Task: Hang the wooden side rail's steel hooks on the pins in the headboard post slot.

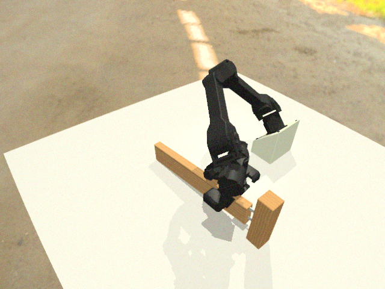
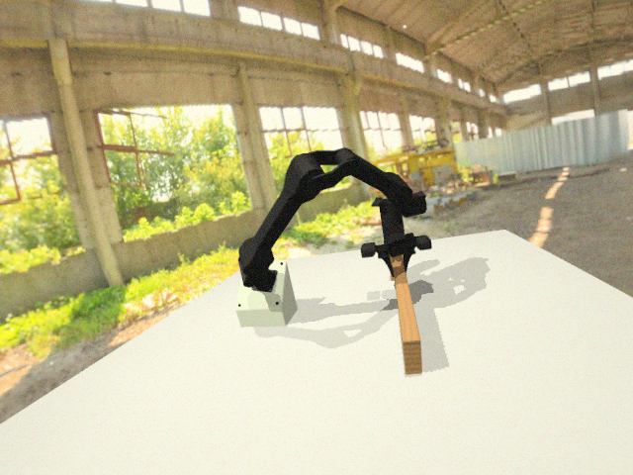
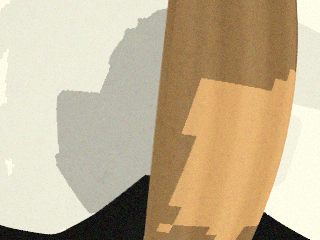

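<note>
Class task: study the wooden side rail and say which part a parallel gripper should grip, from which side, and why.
Grip the wooden side rail across its two long flat faces, near the hooked end by the headboard post, coming from above. It stands on edge, so the narrow top fits between the fingers. The gripper holds it so.
</note>
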Robot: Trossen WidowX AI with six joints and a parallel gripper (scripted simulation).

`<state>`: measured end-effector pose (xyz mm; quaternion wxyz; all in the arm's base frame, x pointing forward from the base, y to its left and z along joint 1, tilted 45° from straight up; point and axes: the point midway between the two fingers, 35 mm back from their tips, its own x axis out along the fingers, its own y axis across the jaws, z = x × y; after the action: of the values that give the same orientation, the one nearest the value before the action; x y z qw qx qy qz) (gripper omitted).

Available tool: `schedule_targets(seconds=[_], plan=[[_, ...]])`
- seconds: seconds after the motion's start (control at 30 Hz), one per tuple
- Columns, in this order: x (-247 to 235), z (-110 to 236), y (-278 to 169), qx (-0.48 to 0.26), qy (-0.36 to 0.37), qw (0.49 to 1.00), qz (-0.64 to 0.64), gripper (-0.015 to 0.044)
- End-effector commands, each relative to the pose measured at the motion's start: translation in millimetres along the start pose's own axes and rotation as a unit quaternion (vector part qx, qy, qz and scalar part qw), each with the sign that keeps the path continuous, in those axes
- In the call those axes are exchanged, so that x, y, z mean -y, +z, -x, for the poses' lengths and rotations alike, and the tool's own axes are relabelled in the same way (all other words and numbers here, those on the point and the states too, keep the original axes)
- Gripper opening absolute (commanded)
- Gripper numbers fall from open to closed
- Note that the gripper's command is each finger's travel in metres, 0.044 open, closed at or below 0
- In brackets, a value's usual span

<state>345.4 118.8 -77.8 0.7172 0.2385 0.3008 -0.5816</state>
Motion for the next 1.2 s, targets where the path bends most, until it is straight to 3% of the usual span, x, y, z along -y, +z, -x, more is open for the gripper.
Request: schedule_targets(seconds=[0.0,1.17], plan=[[-0.7,4.2,-4.4,-0.003,0.007,1.0,0.001,0.0],[0.3,3.8,-7.9,-0.003,0.007,1.0,0.001,0.0]])
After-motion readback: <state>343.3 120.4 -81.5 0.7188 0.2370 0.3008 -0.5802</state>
